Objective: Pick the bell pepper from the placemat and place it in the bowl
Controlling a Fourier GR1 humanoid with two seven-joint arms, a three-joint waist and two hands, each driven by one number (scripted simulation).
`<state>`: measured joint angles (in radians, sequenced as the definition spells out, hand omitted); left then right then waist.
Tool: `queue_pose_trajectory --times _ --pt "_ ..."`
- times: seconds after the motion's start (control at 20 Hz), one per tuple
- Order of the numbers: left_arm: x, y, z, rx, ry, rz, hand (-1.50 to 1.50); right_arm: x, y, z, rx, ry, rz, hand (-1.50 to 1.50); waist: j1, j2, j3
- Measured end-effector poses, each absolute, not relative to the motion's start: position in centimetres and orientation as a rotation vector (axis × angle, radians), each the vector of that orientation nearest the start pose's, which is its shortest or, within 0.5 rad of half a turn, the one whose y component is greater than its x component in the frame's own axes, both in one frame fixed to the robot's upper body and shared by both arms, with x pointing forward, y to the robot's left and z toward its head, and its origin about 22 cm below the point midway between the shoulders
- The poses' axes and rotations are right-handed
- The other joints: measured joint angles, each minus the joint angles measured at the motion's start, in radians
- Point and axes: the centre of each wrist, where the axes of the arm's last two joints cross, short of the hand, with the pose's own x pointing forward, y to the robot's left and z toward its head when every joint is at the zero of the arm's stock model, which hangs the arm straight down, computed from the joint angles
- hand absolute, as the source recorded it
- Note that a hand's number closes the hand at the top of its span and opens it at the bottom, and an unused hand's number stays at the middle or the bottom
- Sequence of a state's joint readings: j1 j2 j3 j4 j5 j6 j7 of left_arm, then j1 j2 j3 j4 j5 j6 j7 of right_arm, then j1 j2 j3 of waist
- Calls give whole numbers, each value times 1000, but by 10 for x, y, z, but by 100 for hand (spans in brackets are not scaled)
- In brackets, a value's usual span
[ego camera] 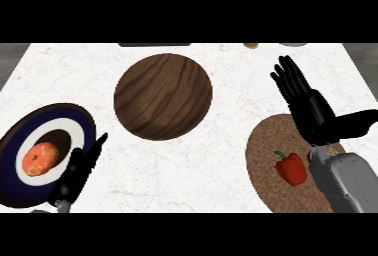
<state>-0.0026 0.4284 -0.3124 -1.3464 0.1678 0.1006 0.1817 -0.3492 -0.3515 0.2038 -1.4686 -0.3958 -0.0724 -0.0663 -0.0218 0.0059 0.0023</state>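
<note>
White marbled surface (221, 165). At 8 o'clock, dark plate (22, 150) with white ring, an orange fruit (40, 158) on it. Left hand (77, 172) just right of the plate, edge-on, fingers straight, holding nothing. Brown wooden bowl (163, 96) at centre, toward 11 o'clock. Round woven placemat (267, 150) at 4 o'clock, red bell pepper (291, 168) lying on it. Right hand (314, 107) at 2 o'clock, above the pepper, fingers straight, thumb spread, not touching the pepper.

Red bell pepper (291, 168) lies on woven placemat (269, 150), worktop's right. Right hand (314, 107) open above it. Wooden bowl (163, 97) centre. Left hand (80, 167) beside plate (29, 137).
</note>
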Motion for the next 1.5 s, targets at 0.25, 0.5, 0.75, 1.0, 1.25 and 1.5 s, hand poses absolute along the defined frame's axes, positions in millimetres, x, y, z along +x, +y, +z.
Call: queue_pose_trajectory --times 0.25,0.5,0.75,1.0,1.25,1.5 --pt "253 281 6 78 -1386 -188 0 307 -255 64 138 -1667 160 -150 14 -10 1" --pt "268 278 42 1 -1592 -38 0 294 -319 45 -316 -1485 251 -150 13 -12 -10" --pt "269 289 53 -59 -1661 40 0 286 -339 36 -541 -1486 245 -150 20 -8 -4" --pt "270 291 54 -82 -1688 54 0 302 -355 72 -689 -1417 431 -150 29 -6 -4" --pt "272 288 54 -102 -1696 42 0 313 -361 102 -694 -1121 741 -150 51 -3 -7" --pt "277 284 57 -117 -1693 33 0 320 -349 116 -570 -780 1024 -150 66 1 -9"
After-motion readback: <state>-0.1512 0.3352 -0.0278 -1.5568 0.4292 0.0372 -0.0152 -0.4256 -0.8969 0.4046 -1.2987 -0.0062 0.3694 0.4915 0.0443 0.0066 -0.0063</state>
